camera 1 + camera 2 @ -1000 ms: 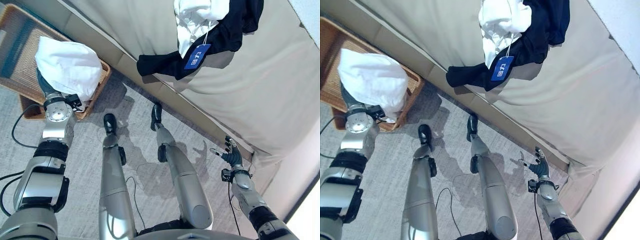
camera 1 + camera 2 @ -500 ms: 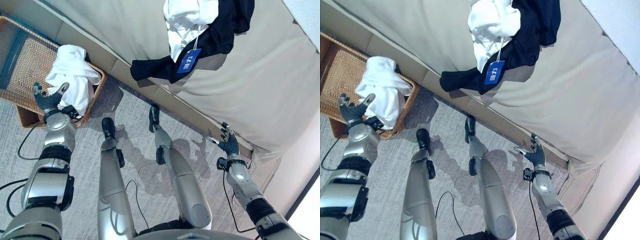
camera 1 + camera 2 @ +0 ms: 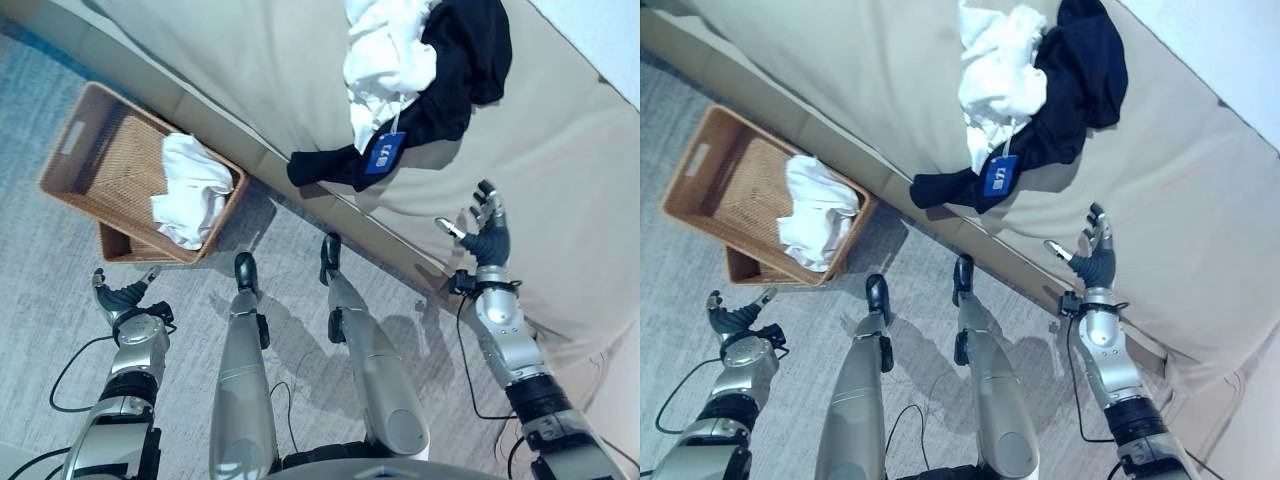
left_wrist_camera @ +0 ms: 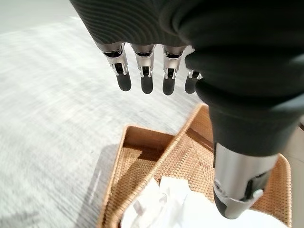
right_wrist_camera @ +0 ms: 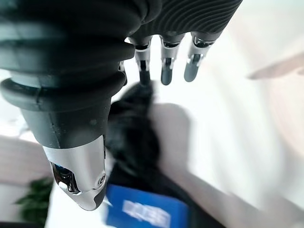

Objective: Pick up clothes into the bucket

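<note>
Silver-grey arms, dark ribbed wrist covers, silver dark-tipped fingers (image 4: pixel 144 76).

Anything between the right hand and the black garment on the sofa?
Nothing visible. The right hand is open over bare sofa; the black garment lies past its fingertips, with a white garment bunched against its far side.

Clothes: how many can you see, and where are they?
3. A white cloth lies in the basket. A white garment and a black garment lie piled together on the sofa. More may hide under that pile.
</note>
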Motion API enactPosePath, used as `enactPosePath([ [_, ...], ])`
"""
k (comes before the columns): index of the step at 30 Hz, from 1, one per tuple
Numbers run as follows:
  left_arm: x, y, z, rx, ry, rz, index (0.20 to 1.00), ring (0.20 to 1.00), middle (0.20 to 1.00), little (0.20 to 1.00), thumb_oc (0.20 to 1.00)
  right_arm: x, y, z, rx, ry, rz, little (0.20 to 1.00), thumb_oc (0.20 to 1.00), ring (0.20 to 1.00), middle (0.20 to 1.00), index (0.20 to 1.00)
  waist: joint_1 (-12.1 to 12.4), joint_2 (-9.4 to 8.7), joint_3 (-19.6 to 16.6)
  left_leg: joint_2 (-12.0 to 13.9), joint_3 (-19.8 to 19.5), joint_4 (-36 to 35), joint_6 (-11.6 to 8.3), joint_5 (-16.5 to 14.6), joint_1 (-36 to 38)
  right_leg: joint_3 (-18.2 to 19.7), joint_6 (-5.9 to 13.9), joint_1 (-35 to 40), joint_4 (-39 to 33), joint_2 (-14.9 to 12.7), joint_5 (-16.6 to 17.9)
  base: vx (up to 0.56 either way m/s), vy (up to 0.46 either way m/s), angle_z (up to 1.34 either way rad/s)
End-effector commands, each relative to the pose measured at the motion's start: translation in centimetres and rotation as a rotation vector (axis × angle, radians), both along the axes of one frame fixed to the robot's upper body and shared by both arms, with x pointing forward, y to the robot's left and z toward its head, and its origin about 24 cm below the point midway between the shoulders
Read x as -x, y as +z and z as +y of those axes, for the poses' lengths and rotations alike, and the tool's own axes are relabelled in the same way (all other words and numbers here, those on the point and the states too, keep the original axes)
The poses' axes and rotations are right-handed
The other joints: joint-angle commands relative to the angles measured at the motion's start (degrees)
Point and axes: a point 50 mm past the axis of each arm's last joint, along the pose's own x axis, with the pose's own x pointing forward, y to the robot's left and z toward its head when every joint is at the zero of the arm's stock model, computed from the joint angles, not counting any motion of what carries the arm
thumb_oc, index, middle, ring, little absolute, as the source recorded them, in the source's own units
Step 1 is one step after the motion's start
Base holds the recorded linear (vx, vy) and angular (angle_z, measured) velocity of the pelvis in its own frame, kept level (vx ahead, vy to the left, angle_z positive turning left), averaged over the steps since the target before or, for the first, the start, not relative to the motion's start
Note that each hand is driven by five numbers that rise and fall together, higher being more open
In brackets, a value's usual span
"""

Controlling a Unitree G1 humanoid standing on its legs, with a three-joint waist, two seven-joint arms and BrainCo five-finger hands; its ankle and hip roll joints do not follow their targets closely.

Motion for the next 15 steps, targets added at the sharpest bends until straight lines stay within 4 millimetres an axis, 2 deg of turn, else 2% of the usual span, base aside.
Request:
enactPosePath([
  [1, -0.5, -1.3, -5.9, -0.021, -0.337, 0.007, 1.000, 1.000, 1.000, 1.000, 1.000, 0.0, 5.1, -2.0, 0.169, -0.127, -0.190, 1.000, 1.000, 1.000, 1.000, 1.000, 0.6, 5.61, -0.7, -2.4, -3.9, -3.8, 0.94, 2.2, 5.1, -2.8, 4.23, 3.2, 10.0, -4.5, -8.0, 0.03, -0.040, 0.13],
  [2, -0.4, -1.3, -6.0, -0.020, -0.338, 0.008, 1.000, 1.000, 1.000, 1.000, 1.000, 0.0, 5.1, -2.0, 0.169, -0.128, -0.190, 1.000, 1.000, 1.000, 1.000, 1.000, 0.6, 5.67, -0.7, -2.4, -3.9, -4.0, 0.94, 2.3, 5.2, -2.8, 4.23, 3.3, 10.0, -4.5, -8.0, 0.05, -0.078, 0.23],
  [3, -0.3, -2.1, -8.9, -0.017, -0.520, 0.050, 1.000, 1.000, 1.000, 1.000, 1.000, -1.0, 6.3, -2.5, 0.233, -0.170, -0.184, 1.000, 1.000, 1.000, 1.000, 1.000, 1.2, 7.21, -0.7, -2.7, -4.6, -5.9, 0.97, 3.0, 7.2, -3.0, 4.09, 4.3, 11.2, -4.7, -9.2, 0.03, -0.040, 0.29],
  [4, -0.3, -2.1, -8.9, -0.016, -0.521, 0.049, 1.000, 1.000, 1.000, 1.000, 1.000, -1.0, 6.3, -2.5, 0.234, -0.170, -0.184, 1.000, 1.000, 1.000, 1.000, 1.000, 1.2, 7.25, -0.7, -2.7, -4.6, -6.0, 0.96, 3.0, 7.3, -3.1, 4.09, 4.3, 11.2, -4.7, -9.2, 0.04, -0.045, 0.32],
  [5, -0.1, -2.7, -10.5, -0.024, -0.621, 0.083, 1.000, 1.000, 1.000, 1.000, 1.000, -1.5, 7.0, -2.7, 0.254, -0.185, -0.191, 1.000, 1.000, 1.000, 1.000, 1.000, 1.4, 8.00, -0.7, -2.9, -4.9, -7.0, 0.92, 3.4, 8.3, -3.3, 4.00, 4.8, 11.8, -4.9, -9.8, 0.04, -0.058, 0.24],
  [6, 0.1, -3.3, -13.5, -0.046, -0.797, 0.123, 1.000, 1.000, 1.000, 1.000, 1.000, -2.5, 8.2, -3.2, 0.291, -0.236, -0.195, 1.000, 1.000, 1.000, 1.000, 1.000, 2.0, 9.31, -0.7, -2.7, -5.6, -9.1, 0.72, 4.4, 10.1, -4.0, 3.89, 5.6, 13.1, -5.3, -10.8, 0.05, -0.084, 0.20],
  [7, 0.3, -3.5, -14.8, -0.037, -0.860, 0.133, 1.000, 1.000, 1.000, 1.000, 1.000, -3.0, 9.2, -3.4, 0.318, -0.257, -0.200, 1.000, 1.000, 1.000, 1.000, 1.000, 2.3, 9.91, -0.7, -2.8, -6.2, -10.3, 0.62, 5.0, 10.9, -4.3, 3.86, 6.0, 13.7, -5.5, -11.3, 0.04, -0.079, 0.16],
  [8, 0.3, -3.5, -14.8, -0.036, -0.859, 0.132, 1.000, 1.000, 1.000, 1.000, 1.000, -3.0, 9.3, -3.4, 0.319, -0.257, -0.201, 1.000, 1.000, 1.000, 1.000, 1.000, 2.2, 9.99, -0.7, -2.8, -6.2, -10.4, 0.61, 5.1, 11.0, -4.3, 3.86, 6.0, 13.7, -5.5, -11.3, 0.02, -0.077, 0.21],
  [9, 0.5, -3.5, -16.9, -0.031, -0.966, 0.134, 1.000, 1.000, 1.000, 1.000, 1.000, -4.0, 11.2, -3.9, 0.362, -0.315, -0.210, 1.000, 1.000, 1.000, 1.000, 1.000, 2.7, 10.91, -0.7, -2.6, -7.2, -12.6, 0.44, 6.2, 12.3, -5.0, 3.73, 6.3, 14.8, -5.8, -12.2, 0.02, -0.068, 0.26],
  [10, 0.5, -3.5, -17.7, -0.030, -1.003, 0.133, 1.000, 1.000, 1.000, 1.000, 1.000, -4.5, 12.2, -4.1, 0.399, -0.344, -0.207, 1.000, 1.000, 1.000, 1.000, 1.000, 2.9, 11.36, -0.8, -2.6, -7.6, -13.5, 0.39, 6.7, 12.8, -5.2, 3.65, 6.3, 15.4, -6.0, -12.6, 0.02, -0.068, 0.30],
  [11, 0.5, -3.5, -17.7, -0.029, -1.002, 0.131, 1.000, 1.000, 1.000, 1.000, 1.000, -4.5, 12.3, -4.1, 0.400, -0.344, -0.209, 1.000, 1.000, 1.000, 1.000, 1.000, 2.8, 11.44, -0.7, -2.6, -7.7, -13.6, 0.38, 6.7, 12.8, -5.3, 3.64, 6.3, 15.5, -6.0, -12.7, 0.02, -0.052, 0.25],
  [12, 0.7, -3.5, -19.0, 0.000, -1.040, 0.128, 1.000, 1.000, 1.000, 1.000, 1.000, -5.3, 14.1, -4.5, 0.445, -0.396, -0.205, 1.000, 1.000, 1.000, 1.000, 1.000, 3.3, 12.21, -1.2, -2.5, -8.3, -14.8, 0.43, 7.4, 13.0, -5.4, 3.50, 5.6, 17.0, -6.3, -13.5, 0.01, -0.035, 0.21],
  [13, 0.6, -3.5, -19.0, 0.001, -1.039, 0.126, 1.000, 1.000, 1.000, 1.000, 1.000, -5.4, 14.2, -4.5, 0.446, -0.395, -0.207, 1.000, 1.000, 1.000, 1.000, 1.000, 3.1, 12.26, -1.1, -2.5, -8.3, -14.8, 0.42, 7.4, 13.0, -5.4, 3.50, 5.5, 17.1, -6.3, -13.5, 0.03, -0.063, 0.19],
  [14, 0.6, -3.5, -19.2, 0.035, -1.035, 0.120, 1.000, 1.000, 1.000, 1.000, 1.000, -5.8, 15.3, -4.6, 0.483, -0.416, -0.196, 1.000, 1.000, 1.000, 1.000, 1.000, 3.4, 12.52, -1.3, -2.5, -8.5, -15.2, 0.47, 7.6, 13.1, -5.5, 3.44, 5.1, 17.9, -6.4, -13.8, 0.02, -0.074, 0.12],
  [15, 0.6, -3.4, -19.6, 0.084, -1.033, 0.110, 1.000, 1.000, 1.000, 1.000, 1.000, -6.3, 17.5, -5.0, 0.541, -0.466, -0.192, 1.000, 1.000, 1.000, 1.000, 1.000, 3.9, 12.88, -1.4, -2.6, -9.1, -15.3, 0.49, 7.9, 12.8, -5.6, 3.20, 4.6, 18.6, -6.4, -14.2, 0.02, -0.074, 0.10],
])
